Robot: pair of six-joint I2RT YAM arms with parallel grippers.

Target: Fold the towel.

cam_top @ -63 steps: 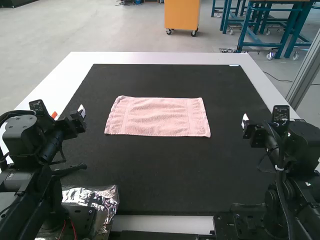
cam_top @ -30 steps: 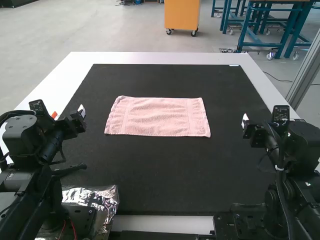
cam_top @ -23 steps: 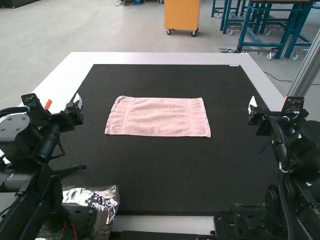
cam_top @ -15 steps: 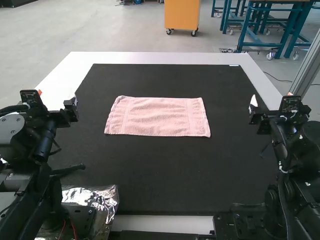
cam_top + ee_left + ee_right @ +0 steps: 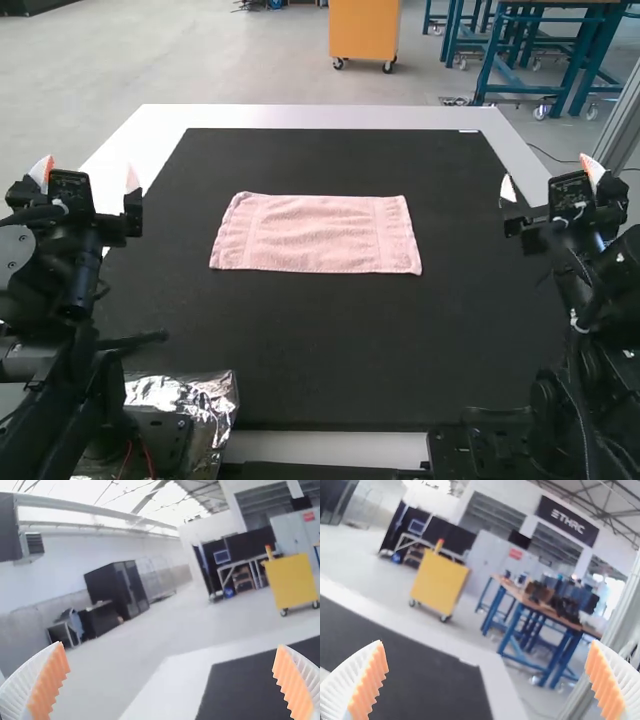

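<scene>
The left gripper (image 5: 88, 176) is raised over the table's left edge with its fingers wide apart, away from the towel. Over the right edge, the right gripper (image 5: 549, 178) is also spread open. A pink towel (image 5: 316, 234) lies flat between the arms as a neat rectangle, its long side running left to right; how many layers it has I cannot tell. In the left wrist view the left gripper (image 5: 172, 680) has nothing between its orange pads. Likewise, the right gripper (image 5: 487, 680) is empty in the right wrist view.
A black mat (image 5: 330, 340) covers most of the white table (image 5: 310, 116). Beside the left arm's base, at the near left, sits a foil-wrapped block (image 5: 200, 400). A metal post (image 5: 618, 130) rises by the table's right side.
Both grippers have risen, and both have shifted outward and turned. The towel has stayed put.
</scene>
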